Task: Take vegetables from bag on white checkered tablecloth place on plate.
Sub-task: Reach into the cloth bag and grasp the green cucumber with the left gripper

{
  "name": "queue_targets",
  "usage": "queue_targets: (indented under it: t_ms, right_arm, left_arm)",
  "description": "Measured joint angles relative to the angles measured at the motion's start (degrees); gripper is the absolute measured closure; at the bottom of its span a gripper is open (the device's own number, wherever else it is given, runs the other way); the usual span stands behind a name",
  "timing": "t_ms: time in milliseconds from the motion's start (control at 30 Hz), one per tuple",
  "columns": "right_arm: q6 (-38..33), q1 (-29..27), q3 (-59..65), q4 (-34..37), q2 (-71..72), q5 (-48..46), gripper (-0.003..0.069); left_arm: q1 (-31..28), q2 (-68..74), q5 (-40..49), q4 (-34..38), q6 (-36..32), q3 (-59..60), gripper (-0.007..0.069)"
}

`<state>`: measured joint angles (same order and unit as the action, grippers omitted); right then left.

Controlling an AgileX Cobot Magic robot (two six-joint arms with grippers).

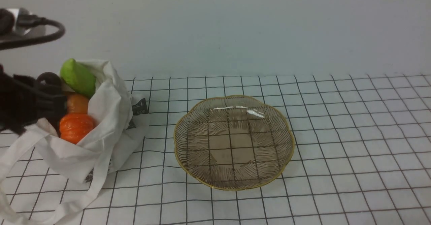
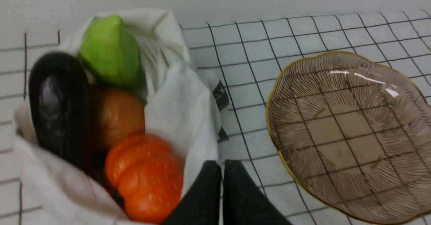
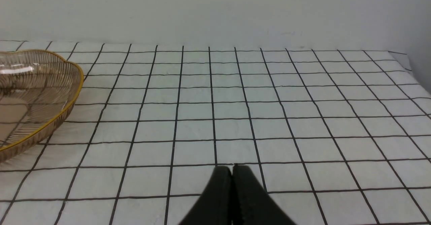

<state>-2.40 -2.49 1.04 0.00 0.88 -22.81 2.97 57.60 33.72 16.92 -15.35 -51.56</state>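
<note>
The white cloth bag [image 1: 107, 124] lies open at the left on the checkered tablecloth [image 1: 353, 134]. It holds a green vegetable [image 2: 109, 51], a dark eggplant [image 2: 59, 107], a yellow-orange round one [image 2: 116, 117] and an orange pumpkin [image 2: 144, 176]. The smoky glass plate [image 1: 232, 144] with a gold rim stands empty right of the bag. My left gripper [image 2: 222, 166] is shut and empty, just over the bag's near edge beside the pumpkin. My left arm [image 1: 23, 107] is a dark blur at the bag's left side. My right gripper [image 3: 232, 169] is shut and empty over bare cloth, right of the plate [image 3: 79, 83].
A pale wall runs along the back of the table. The bag's long straps [image 1: 20, 154] trail toward the front left edge. A black cable [image 1: 50, 36] hangs at the upper left. The cloth's right edge [image 3: 404, 58] shows in the right wrist view.
</note>
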Motion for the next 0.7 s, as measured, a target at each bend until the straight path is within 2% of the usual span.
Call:
queue_targets:
  t_ms: [67, 200, 300, 333, 367, 400, 467, 567, 700]
  right_arm:
    - [0.0, 0.0, 0.0, 0.0, 0.0, 0.0, 0.0673]
    - [0.0, 0.0, 0.0, 0.0, 0.0, 0.0, 0.0673]
    - [0.0, 0.0, 0.0, 0.0, 0.0, 0.0, 0.0673]
    - [0.0, 0.0, 0.0, 0.0, 0.0, 0.0, 0.0673]
    - [0.0, 0.0, 0.0, 0.0, 0.0, 0.0, 0.0673]
    - [0.0, 0.0, 0.0, 0.0, 0.0, 0.0, 0.0673]
    - [0.0, 0.0, 0.0, 0.0, 0.0, 0.0, 0.0673]
    - [0.0, 0.0, 0.0, 0.0, 0.0, 0.0, 0.0673]
    - [0.0, 0.0, 0.0, 0.0, 0.0, 0.0, 0.0673]
  left_arm:
    - [0.0, 1.56, -1.07, 0.0, -0.89, -1.07, 0.0604]
    - [0.0, 7.69, -4.4, -0.93, -2.0, -4.46, 0.0504]
    - [0.0, 13.38, -6.36, -1.27, -2.14, -7.09, 0.0355]
    - [0.0, 15.82, -7.28, -1.56, -2.14, -7.84, 0.0281]
    - [0.0, 16.16, -7.42, -1.68, -2.14, -8.08, 0.027]
    - [0.0, 18.92, -9.66, -2.92, -2.14, -8.95, 0.0181]
    - [0.0, 21.4, -12.14, -4.68, -2.14, -9.39, 0.0099]
    - [0.0, 23.73, -16.08, -6.3, -2.03, -9.74, 0.0036]
    - [0.0, 25.81, -18.93, -6.65, -2.03, -9.8, 0.003]
